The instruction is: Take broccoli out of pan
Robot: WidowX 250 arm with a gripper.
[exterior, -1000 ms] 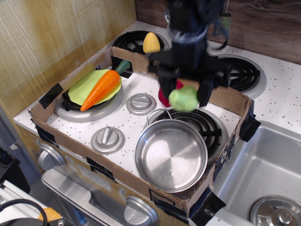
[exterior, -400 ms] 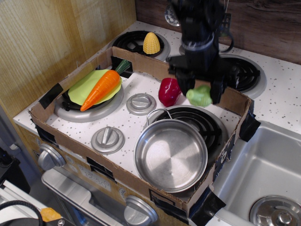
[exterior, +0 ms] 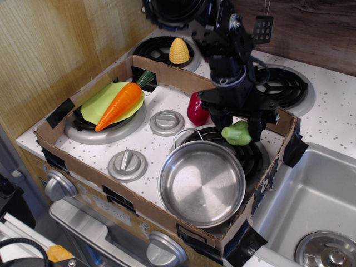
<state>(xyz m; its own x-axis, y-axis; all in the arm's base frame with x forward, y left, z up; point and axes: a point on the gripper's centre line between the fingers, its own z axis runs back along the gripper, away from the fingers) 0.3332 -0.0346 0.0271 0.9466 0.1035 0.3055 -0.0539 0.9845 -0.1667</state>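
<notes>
Jaws closed on the broccoli (exterior: 237,133), the gripper (exterior: 239,129) hangs beyond the empty pan (exterior: 202,183); released carelessly, it might roll back into it.

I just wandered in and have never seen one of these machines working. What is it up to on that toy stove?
A black robot arm's gripper is holding a small green toy broccoli just above the black coil burner, behind the shiny steel pan. The pan looks empty, so the broccoli is already out but not yet set down. A red pepper sits beside the arm, a carrot lies on a yellow-green plate, and a corn cob stands further back.
</notes>
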